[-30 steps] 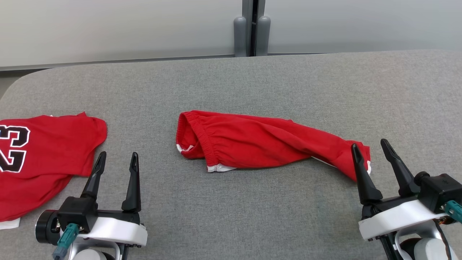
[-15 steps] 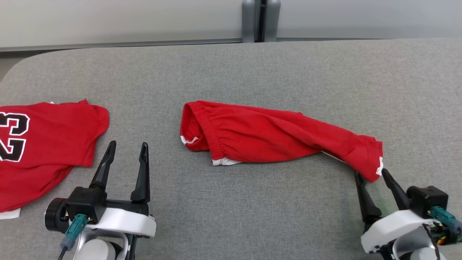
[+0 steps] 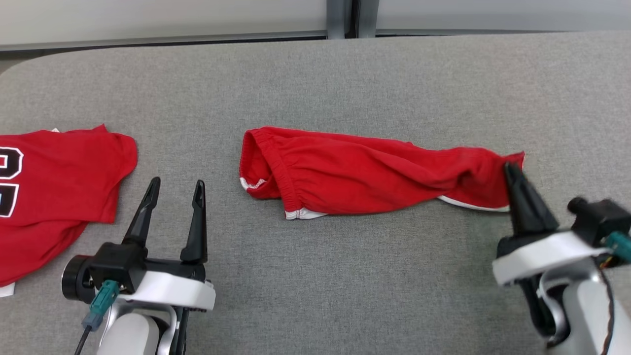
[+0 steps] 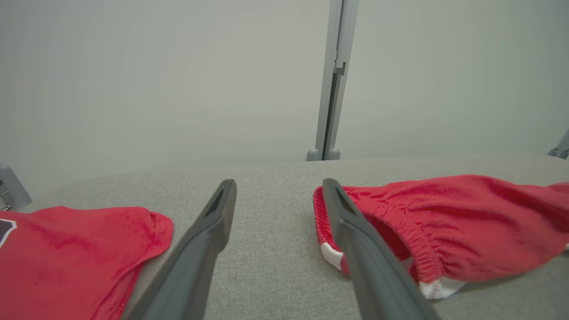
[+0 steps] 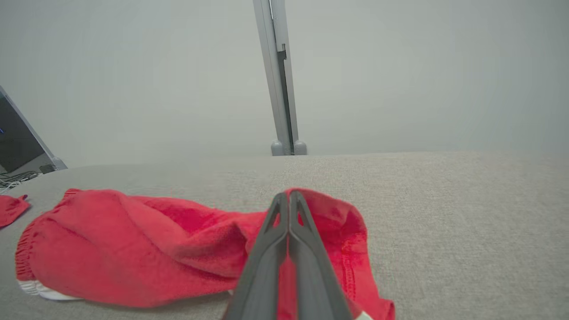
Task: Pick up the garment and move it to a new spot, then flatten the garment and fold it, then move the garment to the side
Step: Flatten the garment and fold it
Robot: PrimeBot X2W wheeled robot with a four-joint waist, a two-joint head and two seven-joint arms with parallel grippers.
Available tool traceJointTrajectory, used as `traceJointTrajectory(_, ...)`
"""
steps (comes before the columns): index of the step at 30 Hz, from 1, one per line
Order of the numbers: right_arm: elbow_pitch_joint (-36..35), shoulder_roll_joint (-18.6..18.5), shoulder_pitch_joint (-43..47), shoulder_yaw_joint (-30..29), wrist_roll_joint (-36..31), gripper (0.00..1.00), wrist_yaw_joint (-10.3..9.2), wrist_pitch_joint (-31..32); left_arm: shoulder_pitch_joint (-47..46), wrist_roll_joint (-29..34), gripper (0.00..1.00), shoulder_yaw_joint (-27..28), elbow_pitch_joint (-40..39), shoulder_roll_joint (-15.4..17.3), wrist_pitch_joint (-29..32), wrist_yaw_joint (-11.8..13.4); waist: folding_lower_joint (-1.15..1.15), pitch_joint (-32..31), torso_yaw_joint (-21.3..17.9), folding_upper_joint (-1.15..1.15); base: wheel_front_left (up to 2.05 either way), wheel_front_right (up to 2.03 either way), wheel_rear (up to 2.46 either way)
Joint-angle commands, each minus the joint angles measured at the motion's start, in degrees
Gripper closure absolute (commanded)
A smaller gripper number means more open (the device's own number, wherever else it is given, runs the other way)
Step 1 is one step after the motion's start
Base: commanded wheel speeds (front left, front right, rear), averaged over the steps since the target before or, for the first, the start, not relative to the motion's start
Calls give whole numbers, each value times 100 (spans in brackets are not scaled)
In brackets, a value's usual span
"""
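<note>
Grasp just made: right gripper (image 3: 509, 170) has both fingers pressed together on the leg-hem end of the garment (image 3: 369, 177), red shorts lying lengthwise across the middle of the grey table (image 3: 345, 84). Half a second ago those fingers were spread and sat just short of that hem, with no cloth between them. Now the right wrist view shows them shut, with red fabric bunched round the tips. Hem end also looks raised and drawn toward the far side compared with before (the whole head view shifted too, so part of that is the camera, not the cloth). Rest of the garment lies wrinkled on the table, waistband (image 3: 276, 172) at its left end, white trim peeking out underneath.

Left gripper (image 3: 177, 183) has fingers apart and holds nothing. It hovers over bare table between the waistband and a second red jersey (image 3: 64, 177) at the left edge, touching neither. Its pose looks much as it did a second ago.

Judgement: pick-up has begun but only one end is secured; lifting and moving to a new spot is not yet done, and flattening and folding are untouched. Lifted from this end alone, the shorts would likely trail and drag, so the left gripper probably needs the waistband. The pinch sits near the edge and could slip.
</note>
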Motion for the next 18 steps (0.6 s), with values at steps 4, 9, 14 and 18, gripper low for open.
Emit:
traceJointTrajectory(4,104,-78,-537,-270,117,100,-2,-18,-217,37,0,-30,-42,-14,-22,-52,0,212,33,0,0,0,0)
traceJointTrajectory(9,665,-40,-1198,-741,255,100,-1,-15,-449,73,0,-109,-28,-54,-24,-110,0,533,169,0,0,0,0)
traceJointTrajectory(14,1469,-35,-1769,-1003,456,100,-1,-171,-648,114,0,-142,44,-103,-25,-187,0,745,294,0,0,0,0)
traceJointTrajectory(18,1910,-110,-1978,-840,458,0,-1,-360,-698,129,0,-121,66,-139,-26,-218,0,751,310,0,0,0,0)
